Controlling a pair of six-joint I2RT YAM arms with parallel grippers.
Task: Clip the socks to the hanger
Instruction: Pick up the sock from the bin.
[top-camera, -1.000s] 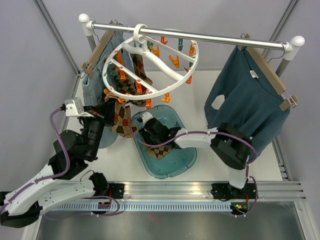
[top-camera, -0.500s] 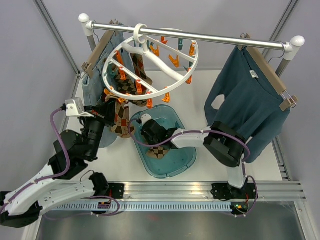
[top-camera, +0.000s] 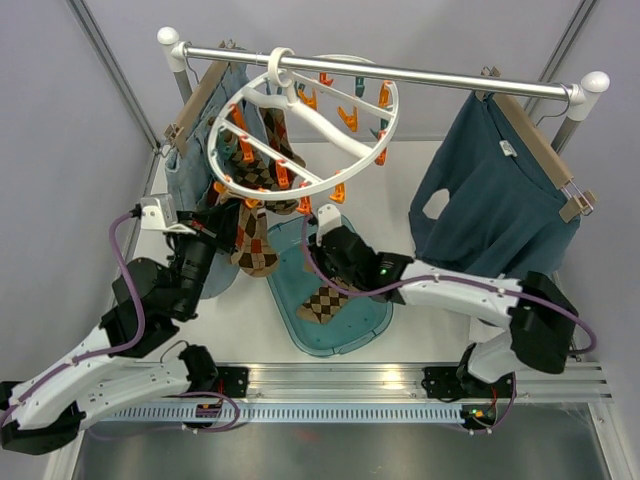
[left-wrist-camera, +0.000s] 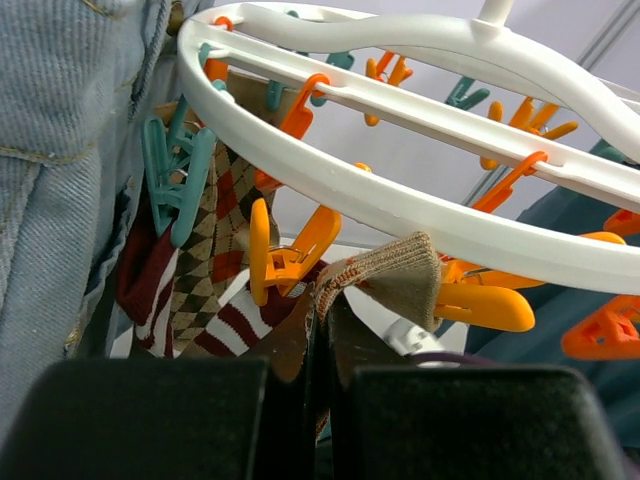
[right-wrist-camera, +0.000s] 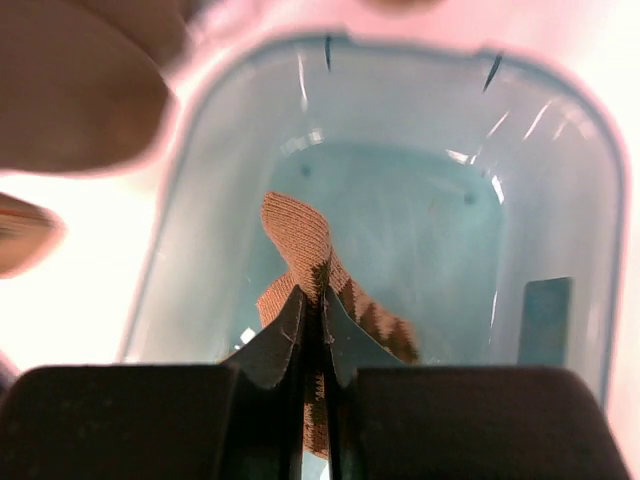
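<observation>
The white ring hanger (top-camera: 300, 130) with orange and teal clothespins hangs from the rail. Several argyle socks (top-camera: 255, 175) hang clipped under its left side. My left gripper (top-camera: 228, 218) reaches up below the ring (left-wrist-camera: 400, 205). It (left-wrist-camera: 322, 310) is shut on the edge of a tan sock (left-wrist-camera: 395, 275), right beside an orange clothespin (left-wrist-camera: 290, 255). My right gripper (top-camera: 328, 275) hovers over the teal tub (top-camera: 375, 315). It (right-wrist-camera: 312, 300) is shut on the cuff end of another argyle sock (right-wrist-camera: 300, 235), whose lower part (top-camera: 325, 300) trails in the tub.
Blue-grey jeans (top-camera: 200, 150) on a wooden hanger hang at the left of the metal rail (top-camera: 420, 72), close behind my left gripper. Teal trousers hang at the right. The rail's posts stand at both back corners.
My right gripper has shut on the sock in the tub and shifted right and up, its arm stretching out. The ring hanger has tipped slightly. My left gripper stays shut on its sock.
</observation>
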